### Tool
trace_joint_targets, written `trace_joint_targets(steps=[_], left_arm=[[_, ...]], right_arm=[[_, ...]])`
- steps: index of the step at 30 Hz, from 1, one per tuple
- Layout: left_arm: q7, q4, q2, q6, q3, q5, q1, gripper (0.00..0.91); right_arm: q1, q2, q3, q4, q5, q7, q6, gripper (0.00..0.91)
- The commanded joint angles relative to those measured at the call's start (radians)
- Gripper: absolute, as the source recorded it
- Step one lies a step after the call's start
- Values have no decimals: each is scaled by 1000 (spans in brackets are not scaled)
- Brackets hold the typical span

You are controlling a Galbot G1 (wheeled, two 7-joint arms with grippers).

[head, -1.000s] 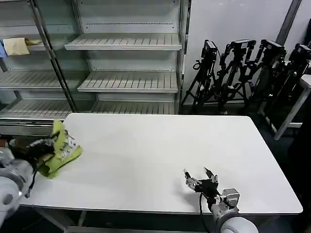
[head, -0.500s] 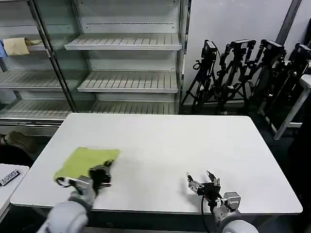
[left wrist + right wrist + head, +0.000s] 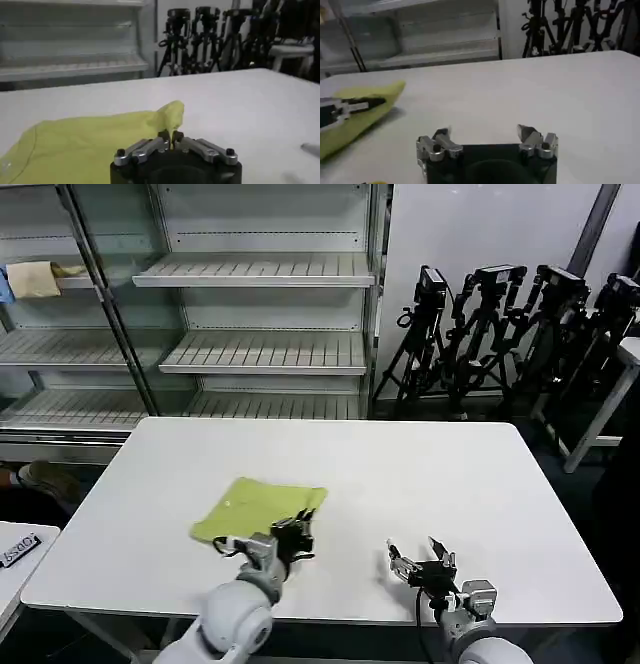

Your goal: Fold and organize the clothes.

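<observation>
With the left gripper [image 3: 297,536] pinching the lime short-sleeved fabric shirt [image 3: 255,506] near the white table's [image 3: 450,474] front edge and the right gripper [image 3: 421,558] spread empty alongside, a thin pinch may slip, collapsing the fold.

A: So what's being changed here?

B: The lime shirt [image 3: 258,506] is being dragged across the table [image 3: 400,474] by the left gripper [image 3: 296,536], from the left edge toward the middle. Its near edge is being pinched tight.

A: Bunched up like before?

B: Nope, it's being laid out much flatter now.
</observation>
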Motion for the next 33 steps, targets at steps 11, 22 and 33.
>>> trace_joint_targets(steps=[11,22,33], left_arm=[[-50,115,-220,-136,87,-268,-174,907],[9,-107,-98,-209,-133,-41,31,907],[76,-221,20,-347,-478,225,382,907]], right_arm=[[-24,-12,42,46,-67,-3,33,907],[5,-11,22,72,-172,-9,108,907],[14,24,-19,49,-263,-12,192,907]])
